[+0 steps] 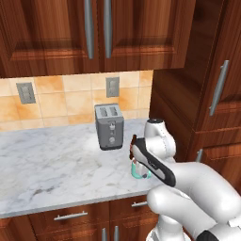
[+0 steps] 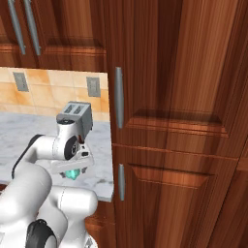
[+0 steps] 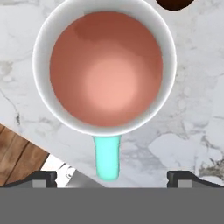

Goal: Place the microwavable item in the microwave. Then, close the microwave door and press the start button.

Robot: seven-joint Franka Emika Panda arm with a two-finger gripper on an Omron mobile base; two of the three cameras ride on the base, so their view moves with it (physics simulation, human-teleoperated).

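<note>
- The small teal-green mug (image 3: 106, 70), with its white inner rim and brown liquid, stood upright on the white-and-grey marble counter (image 1: 52, 164), near the counter's front edge and toward its right end.
- In the hand view the mug was seen straight from above, its teal handle (image 3: 107, 156) pointing toward the bottom of the picture and lying between the 2 dark fingertips (image 3: 41, 178).
- The two-finger gripper (image 3: 112, 178) of the white arm hung directly over the mug with its jaws spread wide apart, 1 tip on each side of the handle, neither touching it.
- In the left base view the mug (image 1: 140, 171) showed as a patch of teal just under the gripper (image 1: 137, 160), mostly hidden by the hand.
- In the right base view the same teal patch (image 2: 73, 174) peeked out below the gripper (image 2: 73, 168).
- A silver two-slot toaster (image 1: 109, 126) stood behind the mug on the counter, against the tan tiled wall (image 1: 56, 101).
- A dark rounded object (image 3: 175, 4) was cut off by the top edge of the hand view, just beside the mug's rim; what it was could not be told.
- Tall reddish-brown wooden cabinets (image 2: 179, 121) with vertical grey bar handles rose to the right of the counter.
</note>
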